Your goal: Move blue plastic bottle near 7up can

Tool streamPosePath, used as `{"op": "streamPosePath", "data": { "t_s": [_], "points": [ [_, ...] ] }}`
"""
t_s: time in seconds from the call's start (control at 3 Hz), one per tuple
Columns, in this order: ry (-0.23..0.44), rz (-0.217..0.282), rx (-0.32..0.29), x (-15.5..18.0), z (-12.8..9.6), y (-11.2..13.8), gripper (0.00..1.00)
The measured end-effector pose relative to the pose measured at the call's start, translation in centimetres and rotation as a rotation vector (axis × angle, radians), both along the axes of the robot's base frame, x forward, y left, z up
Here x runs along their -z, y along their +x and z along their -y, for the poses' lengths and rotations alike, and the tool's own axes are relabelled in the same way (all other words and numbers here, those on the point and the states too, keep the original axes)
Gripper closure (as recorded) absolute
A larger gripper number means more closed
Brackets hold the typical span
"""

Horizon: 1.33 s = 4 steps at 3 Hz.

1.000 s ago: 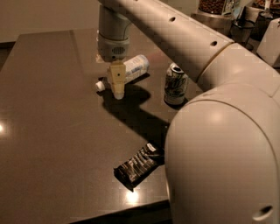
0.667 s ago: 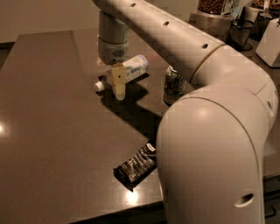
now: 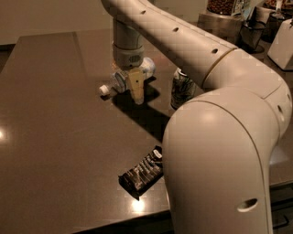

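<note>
The blue plastic bottle (image 3: pixel 120 81) lies on its side on the dark table (image 3: pixel 55 119), with its white cap (image 3: pixel 104 90) pointing left. My gripper (image 3: pixel 136 91) reaches straight down over the bottle's middle, and its pale front part covers some of the label. The 7up can (image 3: pixel 181 89) stands upright just right of the bottle, a short gap away. My arm hides the can's right side.
A black snack wrapper (image 3: pixel 142 172) lies near the table's front edge. My arm's large white elbow (image 3: pixel 219 151) fills the right foreground. Jars and containers (image 3: pixel 229 13) stand beyond the table's far right corner.
My gripper has shifted a little to the right along the bottle. The arm's elbow has shifted a little to the left. Bottle and can have not moved.
</note>
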<state>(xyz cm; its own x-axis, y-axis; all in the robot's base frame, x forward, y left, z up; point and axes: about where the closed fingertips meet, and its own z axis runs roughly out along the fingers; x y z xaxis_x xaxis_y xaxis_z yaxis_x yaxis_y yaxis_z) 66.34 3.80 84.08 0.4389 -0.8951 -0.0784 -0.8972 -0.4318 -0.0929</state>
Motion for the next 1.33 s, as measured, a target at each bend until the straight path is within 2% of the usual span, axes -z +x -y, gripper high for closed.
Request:
{"op": "streamPosePath", "data": {
  "t_s": [0.33,0.67,1.33],
  "points": [
    [-0.006,0.011,-0.01,-0.7,0.9,0.3,0.23],
    [0.023,0.006,-0.018,-2.4,-0.3,-0.3,0.53],
    [0.065,-0.035,0.028,-3.9,-0.7,-1.7,0.99]
  ]
}}
